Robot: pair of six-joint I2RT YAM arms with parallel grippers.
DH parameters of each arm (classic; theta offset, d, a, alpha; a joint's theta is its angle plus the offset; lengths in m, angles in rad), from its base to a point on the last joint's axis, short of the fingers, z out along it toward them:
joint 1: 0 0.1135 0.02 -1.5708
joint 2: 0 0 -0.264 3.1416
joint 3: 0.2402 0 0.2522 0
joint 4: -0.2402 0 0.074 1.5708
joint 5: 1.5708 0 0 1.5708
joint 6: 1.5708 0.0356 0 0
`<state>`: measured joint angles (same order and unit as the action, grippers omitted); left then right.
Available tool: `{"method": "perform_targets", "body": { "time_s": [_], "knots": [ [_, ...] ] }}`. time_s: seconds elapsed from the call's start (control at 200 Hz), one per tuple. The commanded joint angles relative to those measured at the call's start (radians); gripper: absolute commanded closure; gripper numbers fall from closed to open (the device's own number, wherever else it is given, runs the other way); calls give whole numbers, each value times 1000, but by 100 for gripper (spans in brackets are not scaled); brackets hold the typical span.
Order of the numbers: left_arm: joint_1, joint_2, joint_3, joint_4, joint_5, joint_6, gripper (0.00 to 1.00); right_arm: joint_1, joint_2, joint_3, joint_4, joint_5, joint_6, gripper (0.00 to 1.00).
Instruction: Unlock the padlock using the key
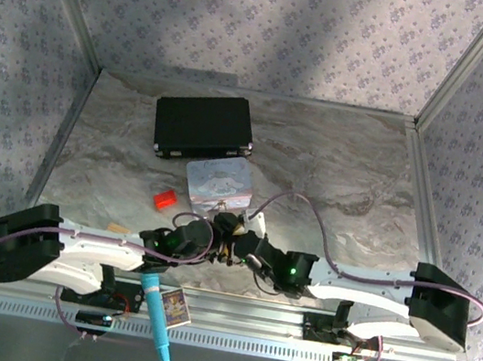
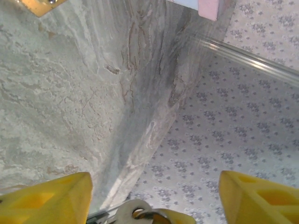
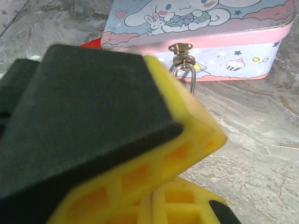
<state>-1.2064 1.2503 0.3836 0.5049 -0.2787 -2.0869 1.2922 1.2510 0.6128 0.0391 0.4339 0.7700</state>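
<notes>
The pastel tin (image 3: 201, 35) has a brass clasp (image 3: 182, 49) on its front. The padlock's thin silvery shackle (image 3: 192, 80) hangs from it, and the padlock body is hidden behind a yellow, black-padded finger (image 3: 112, 102) of my left gripper. My left gripper (image 2: 155, 176) is open, its fingers wide apart. At the bottom edge between them sits the key (image 2: 133, 211), its silvery holed head beside a yellow tip. My right gripper (image 3: 153, 206) has its fingers pressed together. Both grippers meet just in front of the tin (image 1: 218, 184), left (image 1: 212, 242) and right (image 1: 243, 236).
A black case (image 1: 204, 126) lies behind the tin. A red block (image 1: 164, 198) sits left of the tin and a tan wooden block (image 1: 117, 228) lies by the left arm. A blue pen (image 1: 158, 319) and a card (image 1: 174, 306) lie at the near edge. Walls enclose the table.
</notes>
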Motion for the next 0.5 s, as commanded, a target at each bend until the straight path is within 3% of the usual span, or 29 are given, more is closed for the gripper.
{"method": "perform_targets", "body": {
  "time_s": [0.0, 0.305, 0.495],
  "knots": [
    [-1, -21, -17, 2, -22, -17, 42, 9, -31, -24, 23, 30, -15, 100],
    [6, -11, -21, -33, -18, -20, 69, 16, -59, -45, 26, 37, -18, 100],
    [7, -6, -23, -46, -16, -18, 75, 24, -78, -62, 27, 53, -22, 100]
  ]
}}
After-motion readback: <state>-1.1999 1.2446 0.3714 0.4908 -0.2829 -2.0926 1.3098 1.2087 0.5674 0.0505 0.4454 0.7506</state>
